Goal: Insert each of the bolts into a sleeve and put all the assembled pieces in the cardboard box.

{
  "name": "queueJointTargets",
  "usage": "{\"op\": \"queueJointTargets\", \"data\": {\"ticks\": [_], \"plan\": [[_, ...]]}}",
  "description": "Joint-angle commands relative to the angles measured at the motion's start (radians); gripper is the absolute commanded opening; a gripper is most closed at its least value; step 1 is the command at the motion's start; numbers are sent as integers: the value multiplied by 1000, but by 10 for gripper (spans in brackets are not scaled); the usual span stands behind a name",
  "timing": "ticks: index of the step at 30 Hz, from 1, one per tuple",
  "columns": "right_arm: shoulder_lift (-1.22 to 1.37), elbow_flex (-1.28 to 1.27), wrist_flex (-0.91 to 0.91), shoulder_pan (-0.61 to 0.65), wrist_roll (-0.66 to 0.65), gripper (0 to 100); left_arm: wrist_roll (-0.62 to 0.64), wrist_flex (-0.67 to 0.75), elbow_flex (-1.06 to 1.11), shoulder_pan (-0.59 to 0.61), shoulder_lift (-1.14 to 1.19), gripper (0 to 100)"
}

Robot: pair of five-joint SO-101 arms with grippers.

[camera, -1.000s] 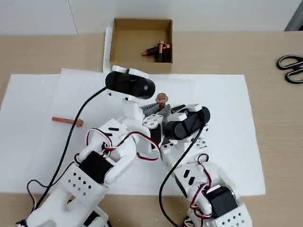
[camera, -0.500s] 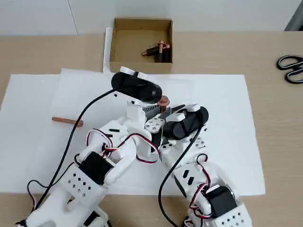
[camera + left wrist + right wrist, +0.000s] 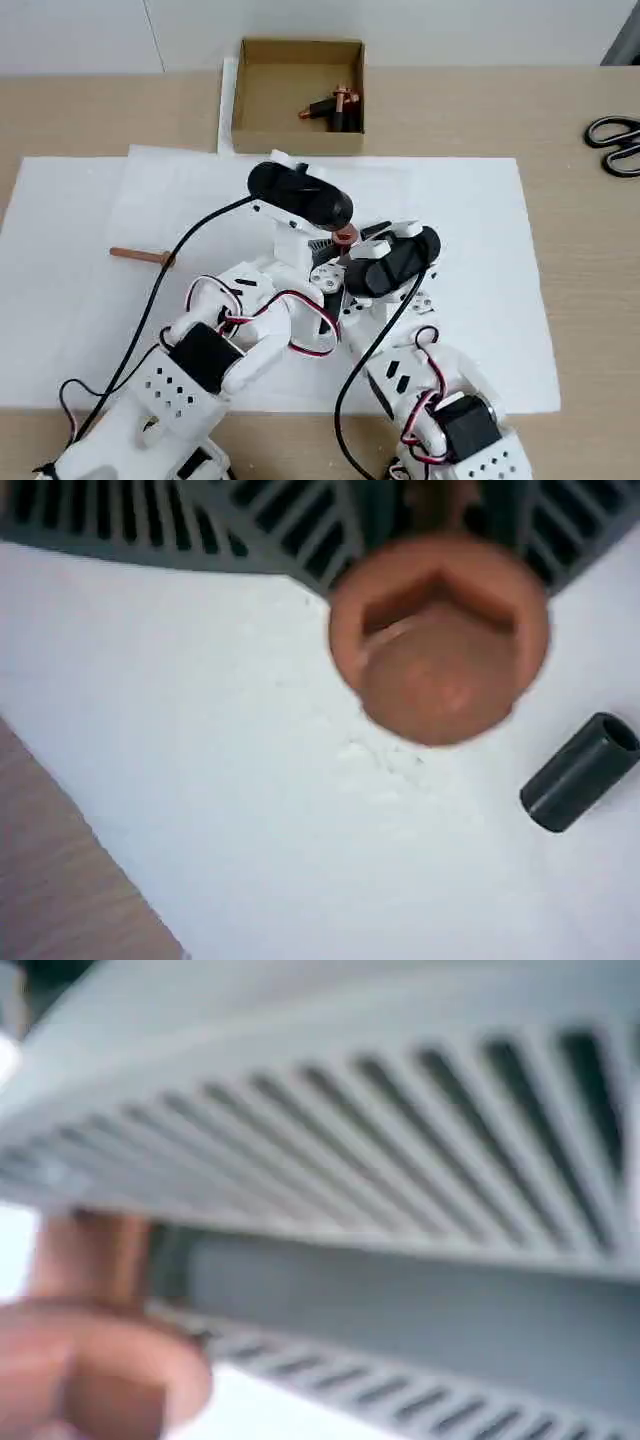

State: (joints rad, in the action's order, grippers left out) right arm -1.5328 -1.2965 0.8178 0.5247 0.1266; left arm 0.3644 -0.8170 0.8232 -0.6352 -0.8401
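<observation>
High view shows two arms meeting over the white paper (image 3: pixel 480 300) on the wooden table (image 3: pixel 90 110). The left gripper (image 3: pixel 330 243) is clamped on a brown bolt (image 3: pixel 345 236). Left wrist view shows the bolt's round head up close, sticking out from between the dark ribbed fingers (image 3: pixel 250 520). A black sleeve (image 3: pixel 580 772) lies flat on the paper near the head, not touching it. The right gripper (image 3: pixel 360 238) sits just beside the bolt, but it is too hidden to tell if it grips anything. Right wrist view shows the bolt's head and stem next to a ribbed part. A second bolt (image 3: pixel 142 256) lies alone on the paper, well apart from the arms. The cardboard box (image 3: pixel 250 100) stands at the paper's far edge with some finished pieces (image 3: pixel 335 105) inside. Scissors (image 3: pixel 615 143) lie on the table off to one side.
</observation>
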Motion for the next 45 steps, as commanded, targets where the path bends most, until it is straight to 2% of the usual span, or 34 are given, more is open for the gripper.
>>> {"op": "queueJointTargets", "data": {"ticks": [1,5,10,12,16,19,25,32,34,40,43,45], "plan": [[-24,12,-16,1,9,4,-11,-12,-8,-11,-18,8],[-25,12,-16,1,9,4,-11,-12,-7,-9,-21,30],[-27,12,-15,1,9,4,-8,-100,-10,20,-25,235],[-28,12,-15,1,9,4,-8,-137,-10,17,-25,277],[-28,12,-15,1,9,4,-6,-146,-16,26,-25,286],[-30,12,-15,-1,9,4,-8,-160,-45,83,-25,287],[-30,12,-15,-1,9,4,-26,-361,-145,198,-18,287],[-21,11,-16,-8,9,4,-38,-446,-150,270,-25,287],[-19,11,-22,-39,9,3,-81,-466,-153,307,-25,287],[124,48,-76,-177,-3,3,-110,-531,-271,548,-23,287],[286,166,-76,-206,-51,3,-121,-549,-311,661,-23,287],[410,285,-76,-219,-54,3,-183,-546,-312,723,-23,287]]}}
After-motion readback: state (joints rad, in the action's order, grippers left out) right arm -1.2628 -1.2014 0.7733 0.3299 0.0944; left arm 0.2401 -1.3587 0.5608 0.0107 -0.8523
